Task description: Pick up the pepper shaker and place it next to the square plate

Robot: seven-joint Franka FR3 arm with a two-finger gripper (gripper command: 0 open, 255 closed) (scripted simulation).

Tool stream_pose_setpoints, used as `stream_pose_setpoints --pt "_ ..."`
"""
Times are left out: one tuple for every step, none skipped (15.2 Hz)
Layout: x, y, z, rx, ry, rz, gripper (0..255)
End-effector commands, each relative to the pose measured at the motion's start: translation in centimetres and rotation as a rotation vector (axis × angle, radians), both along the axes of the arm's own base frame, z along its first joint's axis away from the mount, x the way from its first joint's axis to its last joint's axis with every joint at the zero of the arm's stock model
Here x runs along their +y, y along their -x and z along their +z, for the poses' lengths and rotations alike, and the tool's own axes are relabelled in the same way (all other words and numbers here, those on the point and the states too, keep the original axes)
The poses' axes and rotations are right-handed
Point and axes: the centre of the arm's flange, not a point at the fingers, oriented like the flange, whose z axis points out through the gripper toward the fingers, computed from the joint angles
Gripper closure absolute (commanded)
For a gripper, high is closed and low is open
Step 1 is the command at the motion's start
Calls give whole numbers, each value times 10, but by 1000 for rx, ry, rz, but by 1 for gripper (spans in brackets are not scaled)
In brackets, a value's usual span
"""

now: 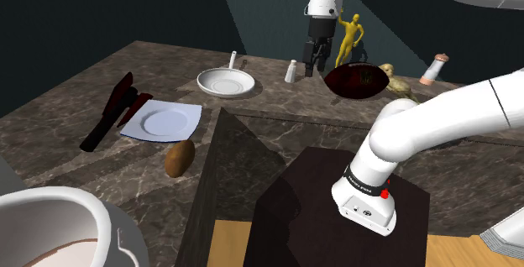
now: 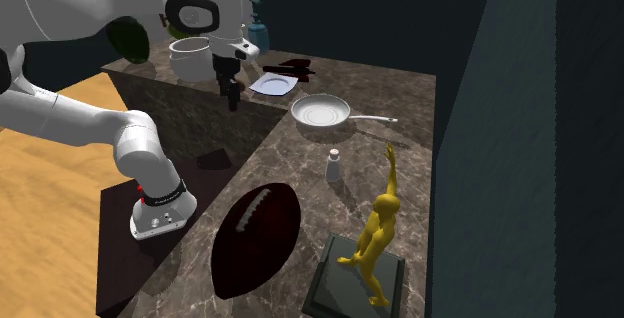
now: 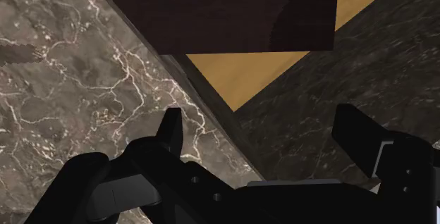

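Note:
A small white shaker with a grey cap (image 1: 291, 71) (image 2: 333, 166) stands upright on the dark marble counter, between a white frying pan (image 1: 225, 81) (image 2: 320, 113) and a dark red football (image 1: 361, 81) (image 2: 255, 238). The white square plate (image 1: 162, 123) (image 2: 270, 85) lies further along the counter, beyond the pan. My black gripper (image 1: 312, 60) (image 2: 232, 91) (image 3: 264, 134) hangs open above the counter's edge on the stand's side, apart from the shaker. Between its fingers (image 3: 171, 127) there is nothing but counter edge and floor below.
A second shaker with a brown cap (image 1: 434, 70) stands at the shoulder view's far right. A yellow figurine (image 1: 348, 39) (image 2: 378, 241) rises beside the football. Dark red utensils (image 1: 113, 110) lie by the plate, a brown oval object (image 1: 180, 158) in front of it, a white pot (image 1: 50, 223) beyond.

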Motion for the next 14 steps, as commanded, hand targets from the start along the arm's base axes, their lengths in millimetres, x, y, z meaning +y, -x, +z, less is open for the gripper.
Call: stream_pose_setpoints --pt "0 0 0 0 0 0 0" --pt "-11 -5 -4 -9 -1 9 0" --pt "-22 -9 -7 -18 -1 19 0" --pt "-33 -14 -11 -27 -2 28 0" --pt "-44 -19 -14 -36 -3 37 0" --pt "-55 -24 -17 -45 -3 47 0" --pt "-66 -30 -21 -54 -4 56 0" --pt "-76 -35 -24 -63 -5 66 0" --pt "-87 -41 -27 -72 -5 75 0" --pt "-98 -46 -31 -81 -6 84 0" --pt "-108 -52 -34 -90 -7 94 0" --pt "-119 -58 -37 -98 -7 103 0" --pt "-129 -64 -40 -107 -8 112 0" --pt "-140 -70 -43 -116 -9 122 0"
